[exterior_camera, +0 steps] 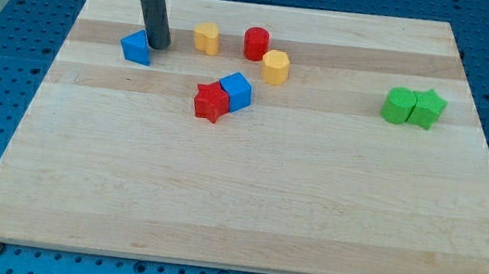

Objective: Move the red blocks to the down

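A red cylinder [256, 43] stands near the view's top, left of a yellow hexagonal block [275, 67]. A red star block [211, 102] lies lower, touching a blue cube [236, 91] on its right. My tip [158, 46] is at the view's upper left, touching the right side of a blue triangular block [136, 47]. It is well to the left of both red blocks.
A yellow block [206, 37] stands between my tip and the red cylinder. Two green blocks [399, 106] [428, 108] sit together at the view's right. The wooden board [246, 203] rests on a blue perforated table.
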